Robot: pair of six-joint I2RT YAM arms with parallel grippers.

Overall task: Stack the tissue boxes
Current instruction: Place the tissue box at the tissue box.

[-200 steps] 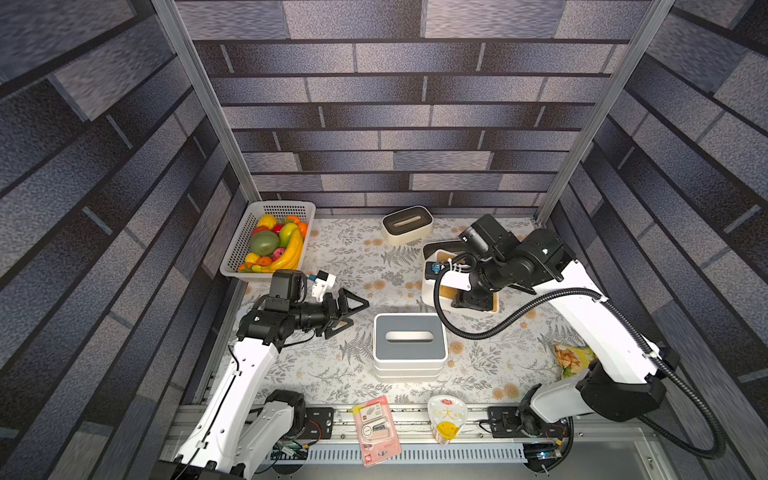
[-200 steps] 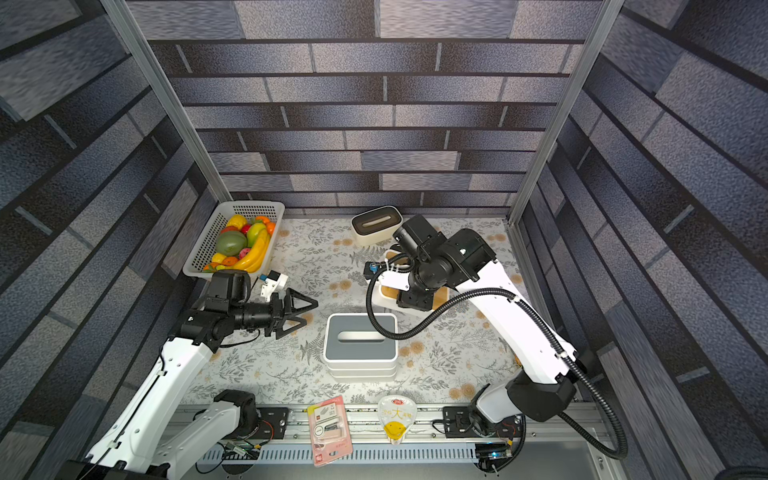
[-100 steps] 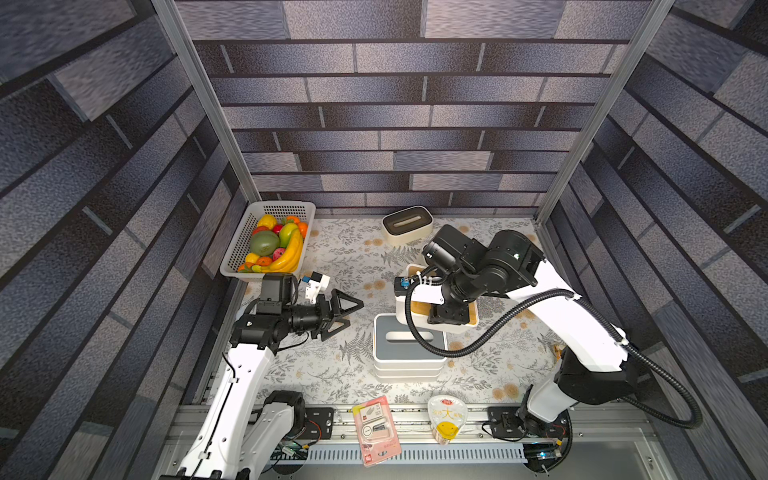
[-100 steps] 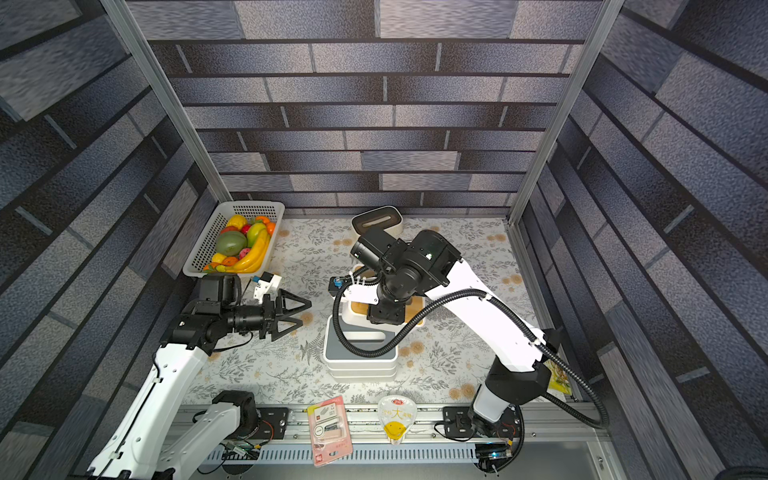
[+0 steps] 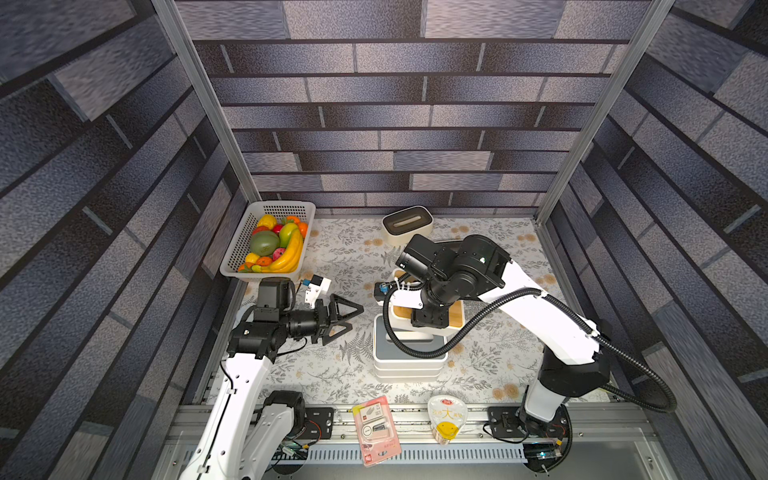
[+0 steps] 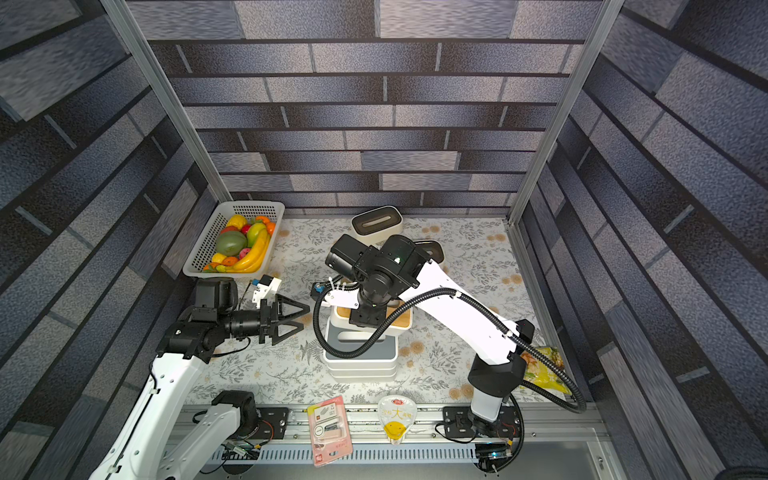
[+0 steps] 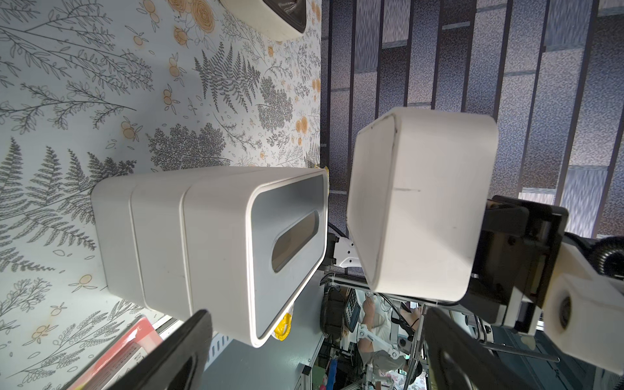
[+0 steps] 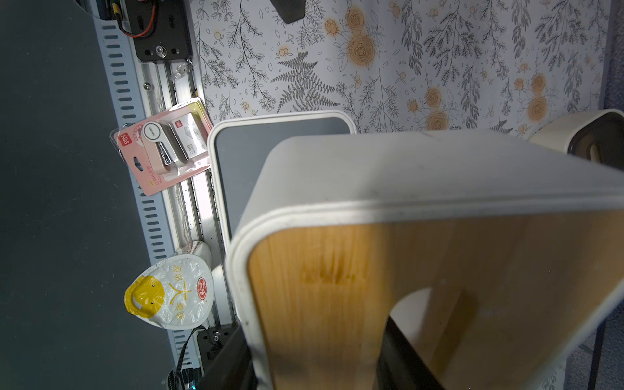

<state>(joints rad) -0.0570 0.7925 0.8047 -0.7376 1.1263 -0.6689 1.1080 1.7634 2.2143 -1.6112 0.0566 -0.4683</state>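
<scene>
A stack of three white tissue boxes with slate-grey lids (image 5: 407, 368) (image 6: 359, 365) (image 7: 202, 236) stands mid-table. Just above it hangs a white tissue box with a light wood lid (image 5: 456, 313) (image 6: 402, 319) (image 7: 422, 202) (image 8: 337, 287), slightly tilted and clear of the top grey lid (image 8: 270, 152). My right gripper (image 5: 430, 320) (image 6: 368, 318) (image 8: 317, 364) is shut on its lid edge, one finger in the slot. My left gripper (image 5: 347, 318) (image 6: 297, 318) (image 7: 314, 354) stands open and empty, left of the stack. A dark-brown-lidded box (image 5: 407, 224) (image 6: 376, 224) sits at the back; another (image 6: 432, 249) (image 8: 591, 141) is partly hidden by my right arm.
A white basket of fruit (image 5: 270, 245) stands at the back left. A pink blister pack (image 5: 376, 430) and a white-and-yellow pouch (image 5: 446, 419) lie on the front rail. A yellow snack bag (image 6: 544, 370) lies by the right wall. Walls close in three sides.
My right arm has carried the wood-lidded box from right of centre leftward and forward to above the grey-lidded stack. The left arm has hardly moved and stays open.
</scene>
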